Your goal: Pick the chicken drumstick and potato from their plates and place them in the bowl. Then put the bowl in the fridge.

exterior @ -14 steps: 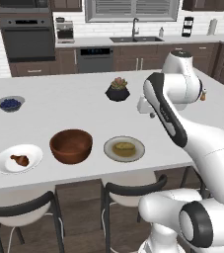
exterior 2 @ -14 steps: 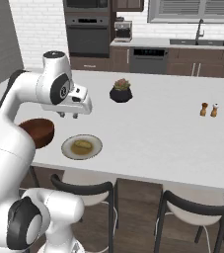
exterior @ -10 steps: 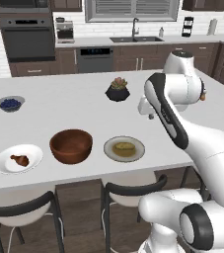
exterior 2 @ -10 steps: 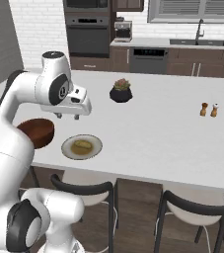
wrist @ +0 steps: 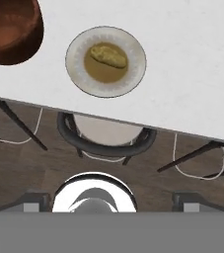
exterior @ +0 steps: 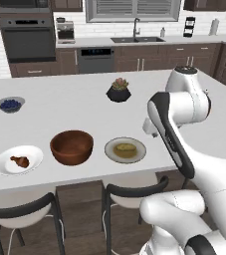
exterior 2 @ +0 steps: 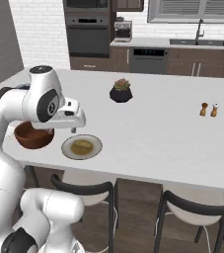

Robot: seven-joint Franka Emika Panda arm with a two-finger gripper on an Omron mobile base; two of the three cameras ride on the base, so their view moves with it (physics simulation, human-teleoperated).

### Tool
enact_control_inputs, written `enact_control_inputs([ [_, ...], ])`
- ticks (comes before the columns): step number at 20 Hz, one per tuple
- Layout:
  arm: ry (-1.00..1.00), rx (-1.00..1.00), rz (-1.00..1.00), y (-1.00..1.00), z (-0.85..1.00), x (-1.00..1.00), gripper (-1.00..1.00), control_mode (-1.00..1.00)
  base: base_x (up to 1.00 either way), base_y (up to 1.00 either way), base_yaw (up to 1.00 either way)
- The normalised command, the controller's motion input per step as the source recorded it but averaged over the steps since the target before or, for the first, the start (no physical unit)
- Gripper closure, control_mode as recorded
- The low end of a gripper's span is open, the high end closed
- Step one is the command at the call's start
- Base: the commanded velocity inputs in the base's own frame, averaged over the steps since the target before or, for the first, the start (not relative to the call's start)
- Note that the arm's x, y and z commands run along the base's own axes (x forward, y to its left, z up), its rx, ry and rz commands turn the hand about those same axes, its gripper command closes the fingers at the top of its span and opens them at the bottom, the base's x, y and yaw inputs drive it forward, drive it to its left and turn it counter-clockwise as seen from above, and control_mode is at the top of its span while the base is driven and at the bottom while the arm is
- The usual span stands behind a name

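The chicken drumstick (exterior: 19,161) lies on the white plate (exterior: 4,166) at the counter's near left. Beside it stands the brown wooden bowl (exterior: 72,147) (exterior 2: 33,137) (wrist: 7,29), with nothing in it. The potato (exterior: 125,148) (exterior 2: 82,145) (wrist: 108,55) rests on the grey-rimmed plate (exterior: 137,155) (exterior 2: 94,150) (wrist: 133,74). My gripper (exterior 2: 74,130) (wrist: 111,200) hangs open and empty above the counter's front edge, just on the near side of the potato plate and pointing down. The fridge is out of view.
A small grey bowl of blueberries (exterior: 10,104) sits at the far left and a black plant pot (exterior: 119,90) (exterior 2: 121,92) mid-counter. Salt and pepper shakers (exterior 2: 208,109) stand to the right. Dark stools (wrist: 106,133) are tucked under the front edge.
My hand has come lower and a little toward the counter's front edge. The food, plates and bowl have not moved.
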Motion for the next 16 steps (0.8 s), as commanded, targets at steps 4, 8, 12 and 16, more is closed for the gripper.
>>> enact_control_inputs([
  [4, 0.04, -0.02, 0.37, 0.00, -0.15, 0.61, -1.00, -1.00, 0.00, 0.00, 0.00],
  [8, 0.16, -0.04, 0.35, 0.12, -0.15, 0.82, -1.00, -1.00, 0.00, 0.00, 0.00],
  [12, 0.23, -0.06, 0.33, 0.23, -0.36, 0.86, -1.00, -1.00, 0.00, 0.00, 0.00],
  [16, 0.14, -0.08, 0.30, 0.18, -0.52, 0.71, -1.00, -1.00, 0.00, 0.00, 0.00],
])
